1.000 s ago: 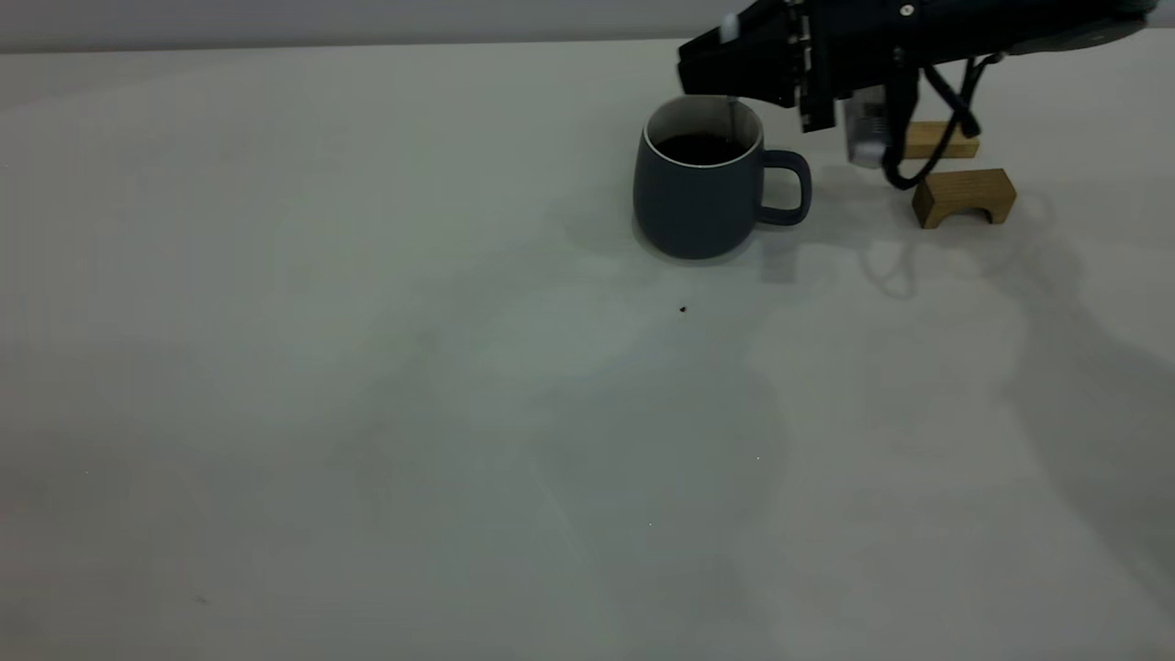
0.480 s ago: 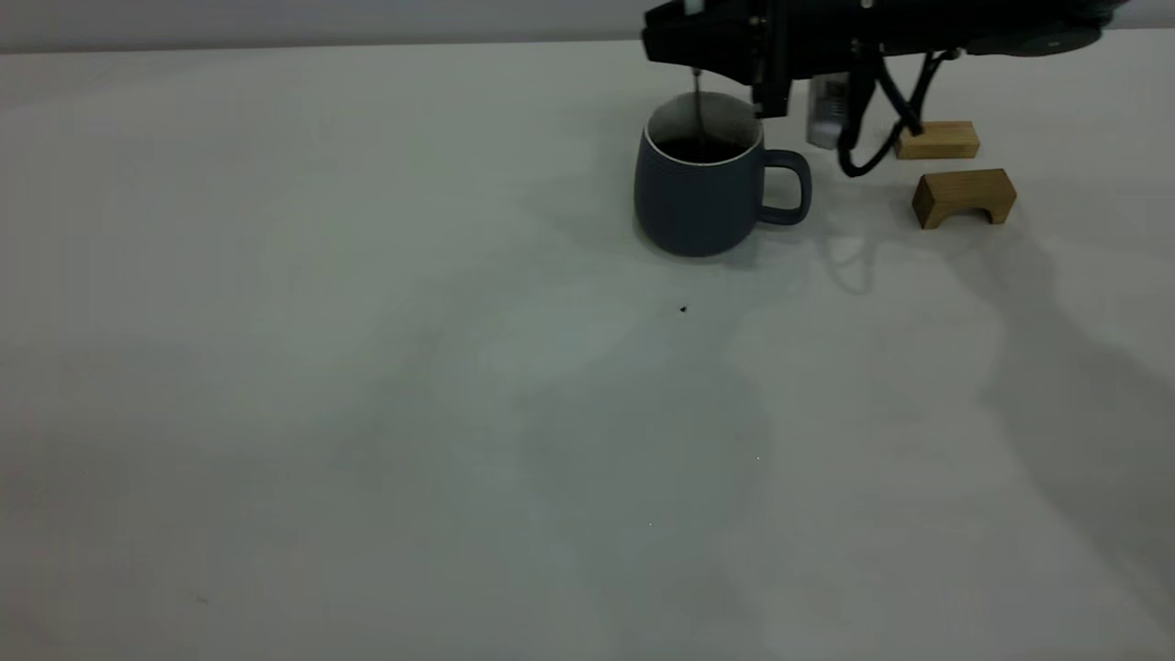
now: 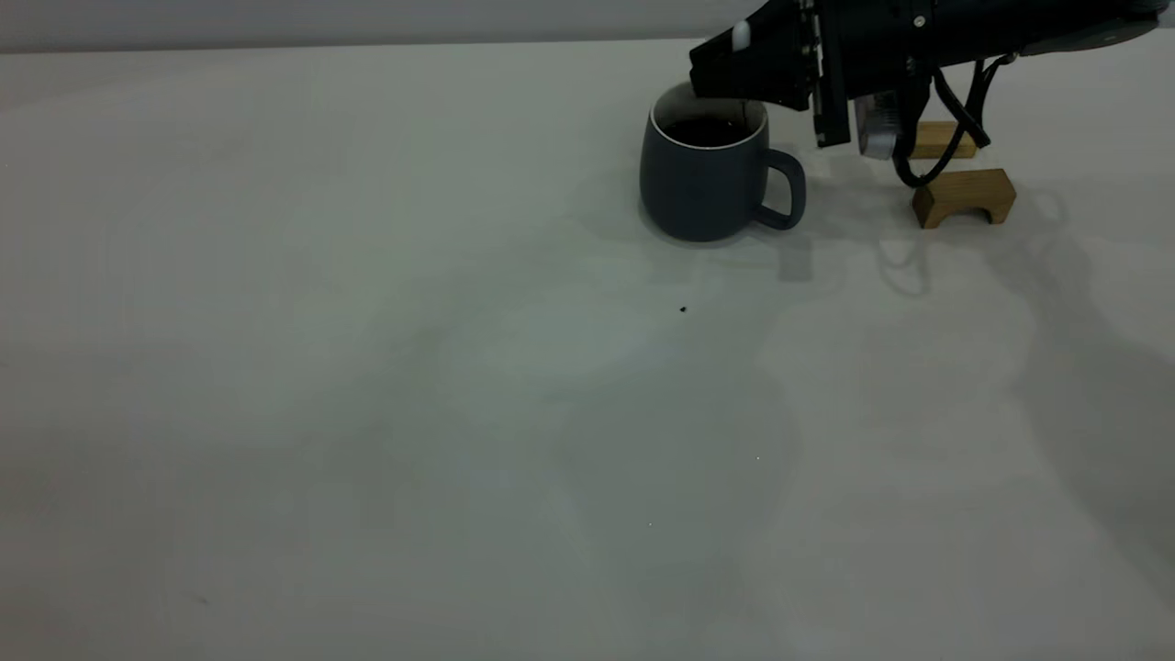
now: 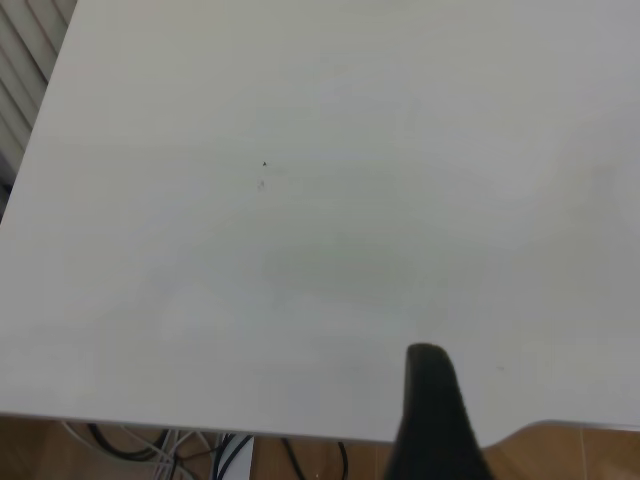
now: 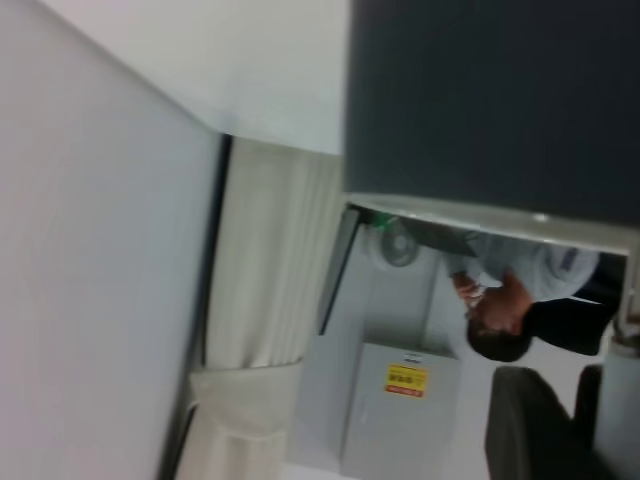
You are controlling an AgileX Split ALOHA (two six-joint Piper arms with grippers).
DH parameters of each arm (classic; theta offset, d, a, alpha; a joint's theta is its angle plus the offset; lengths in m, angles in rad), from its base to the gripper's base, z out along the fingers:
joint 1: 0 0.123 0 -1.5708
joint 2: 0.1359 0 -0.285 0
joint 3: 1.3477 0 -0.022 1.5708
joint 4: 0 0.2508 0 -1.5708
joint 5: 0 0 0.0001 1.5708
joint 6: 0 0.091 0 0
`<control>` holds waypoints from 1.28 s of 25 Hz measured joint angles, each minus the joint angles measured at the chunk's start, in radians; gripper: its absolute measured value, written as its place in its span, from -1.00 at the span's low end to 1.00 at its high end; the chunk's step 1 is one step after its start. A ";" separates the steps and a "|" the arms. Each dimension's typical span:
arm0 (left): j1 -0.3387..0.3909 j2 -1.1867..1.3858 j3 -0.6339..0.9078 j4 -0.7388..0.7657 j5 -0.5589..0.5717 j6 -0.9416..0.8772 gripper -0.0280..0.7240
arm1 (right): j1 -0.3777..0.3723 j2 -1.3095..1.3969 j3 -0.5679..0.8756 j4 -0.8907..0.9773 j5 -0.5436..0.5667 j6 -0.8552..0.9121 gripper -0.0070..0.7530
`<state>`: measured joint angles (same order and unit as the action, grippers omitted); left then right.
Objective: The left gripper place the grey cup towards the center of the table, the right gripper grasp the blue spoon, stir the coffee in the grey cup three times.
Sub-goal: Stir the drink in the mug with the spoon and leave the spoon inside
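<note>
Table (image 3: 367, 413): plain off-white, bare across the frame's left and centre; dark speck (image 3: 683, 309) near centre. Left gripper (image 4: 432, 415): parked off the work, one finger tip seen over the table edge; open or closed cannot be told. Grey cup (image 3: 705, 179): upright, upper right of centre, handle rightward, holding coffee (image 3: 705, 131). Blue spoon (image 3: 740, 37): pale handle end showing, pinched in the right gripper (image 3: 734, 69), low over the rim. Wooden blocks (image 3: 964, 195): right of cup. Risk: gripper or spoon catching the rim, shoving the cup and slopping coffee.

Lab or office: bare table (image 3: 367, 367), curtain (image 5: 270, 300), labelled cabinet (image 5: 400, 410).
</note>
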<state>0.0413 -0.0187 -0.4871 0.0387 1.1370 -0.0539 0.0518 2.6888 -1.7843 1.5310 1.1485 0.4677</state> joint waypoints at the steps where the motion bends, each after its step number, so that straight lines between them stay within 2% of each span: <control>1: 0.000 0.000 0.000 0.000 0.000 0.000 0.63 | 0.011 0.000 0.000 0.005 0.000 0.009 -0.70; 5: 0.000 0.000 0.000 0.000 0.000 0.000 0.63 | 0.058 0.000 0.000 0.062 0.001 0.072 -0.70; 9: 0.000 0.000 0.000 0.000 0.000 0.000 0.63 | 0.072 0.000 0.000 0.122 0.003 0.081 -0.70; 17: 0.000 0.000 0.000 0.000 0.000 0.000 0.63 | 0.034 0.000 0.000 0.129 -0.084 0.011 -0.70; 23: 0.000 0.000 0.000 0.000 0.000 0.000 0.63 | 0.007 0.000 0.000 0.018 -0.006 -0.005 -0.70; 32: 0.000 0.000 0.000 0.000 0.000 0.000 0.63 | 0.008 0.000 0.000 -0.035 0.006 -0.007 -0.70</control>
<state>0.0413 -0.0187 -0.4871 0.0387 1.1370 -0.0541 0.0601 2.6888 -1.7843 1.4963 1.1544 0.4611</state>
